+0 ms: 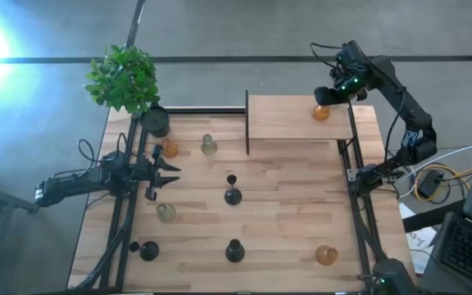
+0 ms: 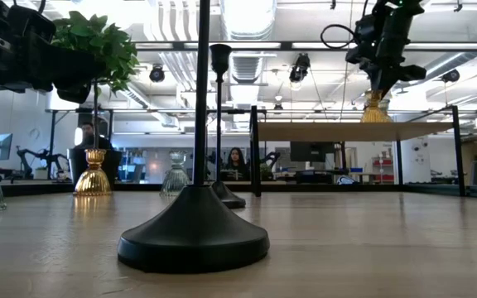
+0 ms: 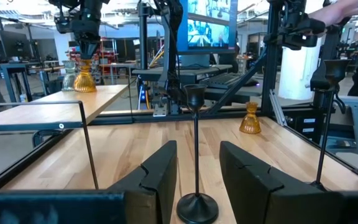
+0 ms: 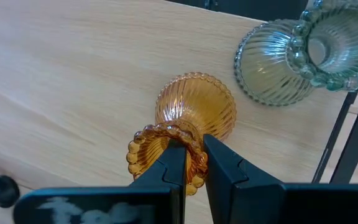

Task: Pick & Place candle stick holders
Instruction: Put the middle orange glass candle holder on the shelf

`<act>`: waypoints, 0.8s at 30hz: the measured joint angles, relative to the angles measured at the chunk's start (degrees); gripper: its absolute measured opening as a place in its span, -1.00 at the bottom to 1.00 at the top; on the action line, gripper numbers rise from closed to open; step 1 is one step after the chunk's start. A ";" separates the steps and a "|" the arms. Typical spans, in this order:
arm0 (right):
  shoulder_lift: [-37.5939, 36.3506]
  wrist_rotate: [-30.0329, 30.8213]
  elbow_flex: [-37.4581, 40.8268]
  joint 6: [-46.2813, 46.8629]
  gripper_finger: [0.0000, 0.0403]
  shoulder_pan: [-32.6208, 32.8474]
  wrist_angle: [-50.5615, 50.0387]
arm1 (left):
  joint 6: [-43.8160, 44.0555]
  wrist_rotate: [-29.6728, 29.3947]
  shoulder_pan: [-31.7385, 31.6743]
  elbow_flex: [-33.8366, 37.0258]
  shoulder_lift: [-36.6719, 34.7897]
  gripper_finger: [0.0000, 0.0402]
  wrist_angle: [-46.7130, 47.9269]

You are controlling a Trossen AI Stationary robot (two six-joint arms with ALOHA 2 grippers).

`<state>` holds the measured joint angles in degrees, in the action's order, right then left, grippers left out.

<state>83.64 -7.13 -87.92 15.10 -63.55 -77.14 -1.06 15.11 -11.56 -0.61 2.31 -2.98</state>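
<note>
On the raised wooden shelf (image 1: 289, 123) at the table's far right stands an amber glass candle stick holder (image 4: 194, 109), with a pale clear one (image 4: 291, 56) beside it. My right gripper (image 4: 194, 158) comes down from above and is shut on the amber holder's rim. My left gripper (image 3: 197, 180) waits open and level at the table's left side (image 1: 170, 168). A black stemmed holder (image 3: 196, 155) stands ahead of it, untouched. Several more holders stand upright on their bases across the table: amber (image 1: 170, 147), clear (image 1: 209, 146) and black (image 1: 234, 251). My right gripper pinches the beaded top rim (image 4: 197, 140) of the amber holder, one finger over the cup's mouth and the other outside it. The fingers point steeply down from above. The holder is upright, its base (image 2: 376, 118) at the shelf top; whether it rests there I cannot tell.
A green plant (image 1: 123, 78) in a black pot (image 1: 156, 123) stands at the far left corner. A dark upright post (image 1: 247, 123) bounds the shelf's left end. Another amber holder (image 1: 326, 255) is near the front right. Bare wood lies at the table's middle right.
</note>
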 joint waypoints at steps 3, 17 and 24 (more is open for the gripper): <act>0.00 0.90 0.00 1.43 -0.88 0.03 0.41 | 0.00 0.00 0.00 0.00 -0.01 -0.37 0.00; 0.08 2.65 0.07 6.32 -0.75 0.03 1.07 | 0.00 0.00 -0.01 0.00 0.00 -0.37 0.00; 0.11 2.59 0.11 7.45 -0.74 0.03 0.87 | 0.00 0.00 0.00 0.00 -0.01 -0.37 0.00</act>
<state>83.74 -4.54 -87.81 22.55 -63.53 -76.27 -1.06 15.11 -11.56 -0.61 2.30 -2.98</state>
